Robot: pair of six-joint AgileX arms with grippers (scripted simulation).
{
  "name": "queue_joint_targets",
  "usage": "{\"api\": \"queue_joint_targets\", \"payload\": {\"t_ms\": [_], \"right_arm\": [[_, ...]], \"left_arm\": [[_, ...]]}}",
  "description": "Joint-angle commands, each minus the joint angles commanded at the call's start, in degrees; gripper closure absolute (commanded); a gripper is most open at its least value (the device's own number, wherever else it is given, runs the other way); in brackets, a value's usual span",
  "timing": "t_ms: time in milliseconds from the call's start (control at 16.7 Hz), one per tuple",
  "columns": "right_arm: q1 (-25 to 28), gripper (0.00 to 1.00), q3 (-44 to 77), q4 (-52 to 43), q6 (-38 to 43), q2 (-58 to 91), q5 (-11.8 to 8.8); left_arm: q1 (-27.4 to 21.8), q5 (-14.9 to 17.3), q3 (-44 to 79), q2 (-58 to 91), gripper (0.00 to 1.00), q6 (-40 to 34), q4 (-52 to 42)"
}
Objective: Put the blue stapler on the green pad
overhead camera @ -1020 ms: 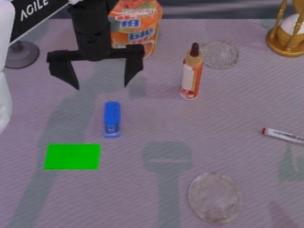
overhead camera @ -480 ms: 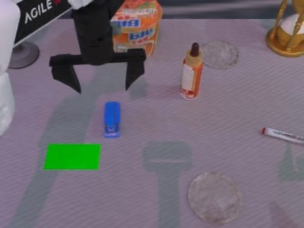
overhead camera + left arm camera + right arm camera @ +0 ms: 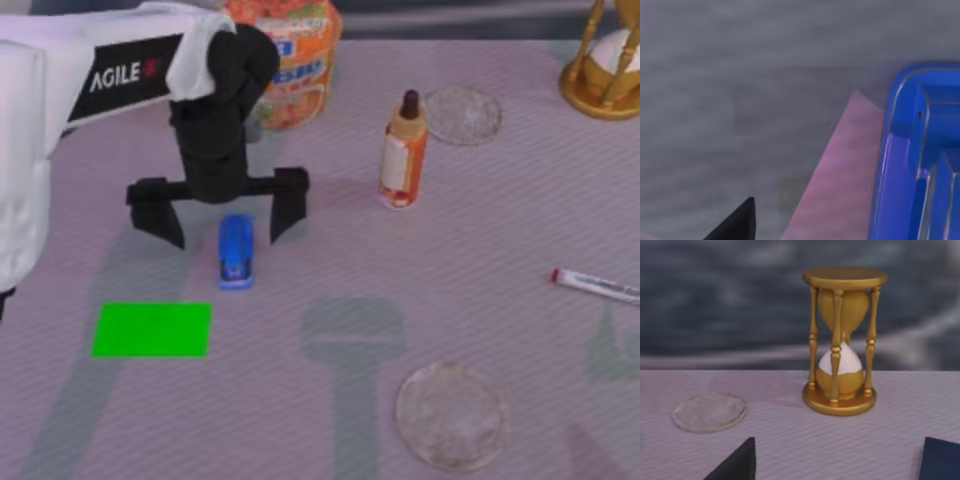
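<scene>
Blue stapler (image 3: 236, 251) looks rigid, light, slick-cased; left gripper (image 3: 221, 212) straddles its rear end, fingers spread wide; pinch the long flanks.

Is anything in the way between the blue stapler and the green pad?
No, nothing visible blocks it. The blue stapler sits between the open left claw's fingers, and only bare table lies between it and the green pad.

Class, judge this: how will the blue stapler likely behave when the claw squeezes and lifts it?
The blue stapler looks rigid and boxy, so it should stay stiff. Lying flat, it seems unlikely to roll. Its glossy shell may slip between the left claw's open fingers.
</scene>
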Motion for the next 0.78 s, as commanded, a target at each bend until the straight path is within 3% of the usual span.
{"api": "queue_joint_targets", "payload": {"t_ms": [240,780], "right_arm": [[0.00,0.00,0.00,0.00,0.00,0.00,0.00],[0.00,0.00,0.00,0.00,0.00,0.00,0.00]], "left_arm": [[-0.01,0.00,-0.43,0.12,0.00,-0.01,0.46],[-0.01,0.00,-0.43,0.12,0.68,-0.01,0.46]]}}
